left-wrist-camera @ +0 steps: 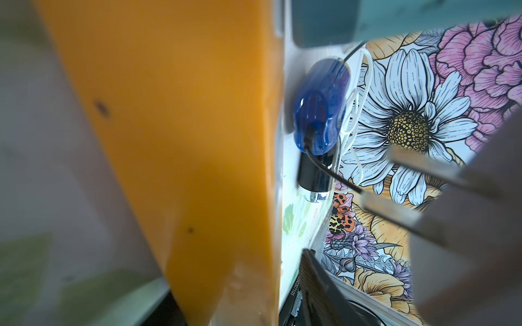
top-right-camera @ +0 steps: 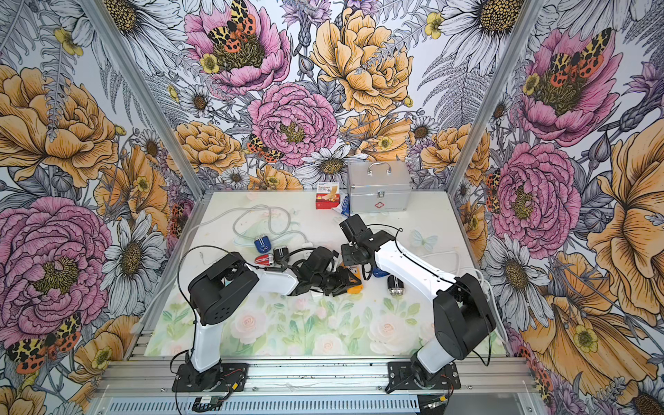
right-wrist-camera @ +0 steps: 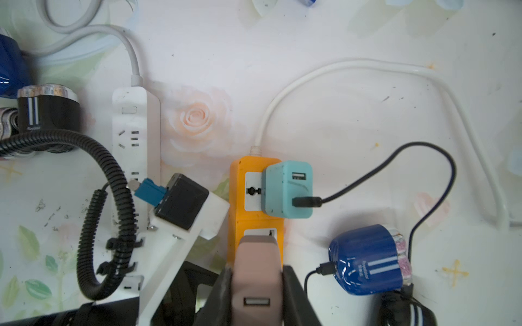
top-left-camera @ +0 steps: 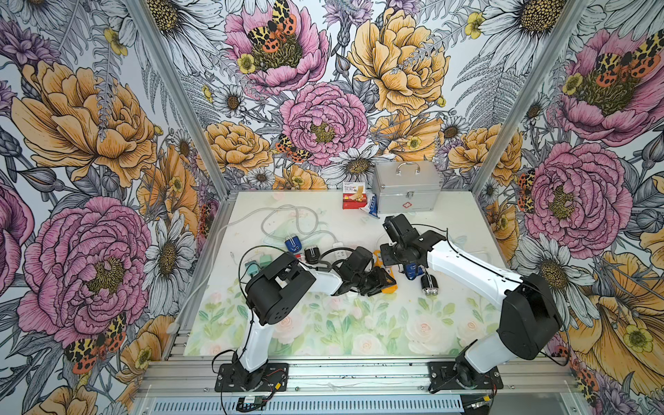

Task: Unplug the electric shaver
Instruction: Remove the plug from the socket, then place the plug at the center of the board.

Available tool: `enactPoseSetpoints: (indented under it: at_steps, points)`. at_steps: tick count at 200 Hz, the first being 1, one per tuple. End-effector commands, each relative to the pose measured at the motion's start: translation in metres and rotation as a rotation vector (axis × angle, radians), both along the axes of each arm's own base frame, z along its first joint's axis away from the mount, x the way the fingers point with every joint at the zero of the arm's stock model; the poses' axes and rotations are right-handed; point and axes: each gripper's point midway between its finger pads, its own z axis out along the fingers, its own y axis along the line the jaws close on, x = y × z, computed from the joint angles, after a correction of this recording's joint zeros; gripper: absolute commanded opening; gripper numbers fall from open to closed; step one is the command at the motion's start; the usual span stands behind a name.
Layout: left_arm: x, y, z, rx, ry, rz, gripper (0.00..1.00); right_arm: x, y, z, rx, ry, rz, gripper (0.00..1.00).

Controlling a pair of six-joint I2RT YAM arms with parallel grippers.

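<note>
Orange power strip (top-left-camera: pixel 391 288): in a top view, on the floral table (top-left-camera: pixel 323 323), clamped by the left pincer (top-left-camera: pixel 377 284), arm stretched low.
Blue shaver (left-wrist-camera: pixel 319 107): left wrist view, beside the strip, black shaver (left-wrist-camera: pixel 313 175) just beside.
Teal adapter (right-wrist-camera: pixel 286 189): right wrist view, plugged in, carrying the shaver's cable (right-wrist-camera: pixel 306 202).
Right pincer (right-wrist-camera: pixel 257 271): pinching the pink adapter (right-wrist-camera: pixel 257 254).

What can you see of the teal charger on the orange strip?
The teal charger is a boxy, rounded-corner block of matte plastic, seated in the socket of the orange power strip nearest its white cord and overhanging one edge. One USB port is empty; the other holds a black plug whose lead loops toward the blue shaver. Nothing else touches it: the right end effector clamps the pink adapter above the strip.
</note>
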Motion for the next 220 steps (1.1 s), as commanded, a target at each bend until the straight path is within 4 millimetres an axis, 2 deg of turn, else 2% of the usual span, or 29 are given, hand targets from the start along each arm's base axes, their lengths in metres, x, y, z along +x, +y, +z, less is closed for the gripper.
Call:
enactPoseSetpoints:
  at_steps: [1,41,91,121,145,169,182,186,220]
  points:
    - [-0.058,0.070,-0.097,0.384,0.211,-0.005,0.56,0.006,0.003,0.010,0.043,-0.047,0.011,0.06]
    - [-0.049,0.075,-0.063,0.479,0.078,-0.053,0.66,-0.012,-0.004,0.010,0.117,0.002,0.073,0.07]
    - [-0.044,0.085,-0.061,0.500,0.069,-0.031,0.66,-0.048,-0.015,-0.004,0.143,0.093,0.147,0.08]
    - [-0.037,0.091,-0.046,0.517,0.023,-0.026,0.67,-0.069,-0.015,-0.022,0.157,0.171,0.205,0.08]
    - [-0.031,0.096,-0.028,0.538,-0.035,-0.024,0.72,-0.084,-0.018,-0.037,0.147,0.233,0.223,0.08]
    - [-0.026,0.102,-0.014,0.561,-0.082,-0.023,0.77,-0.093,-0.018,-0.045,0.159,0.271,0.226,0.09]
    - [-0.026,0.104,-0.014,0.577,-0.097,-0.034,0.78,-0.098,-0.016,-0.050,0.173,0.299,0.230,0.10]
    - [-0.023,0.103,0.000,0.554,-0.122,-0.026,0.78,-0.099,-0.016,-0.053,0.171,0.309,0.229,0.10]
    - [-0.017,0.108,0.019,0.562,-0.178,-0.030,0.79,-0.109,-0.019,-0.063,0.164,0.361,0.213,0.10]
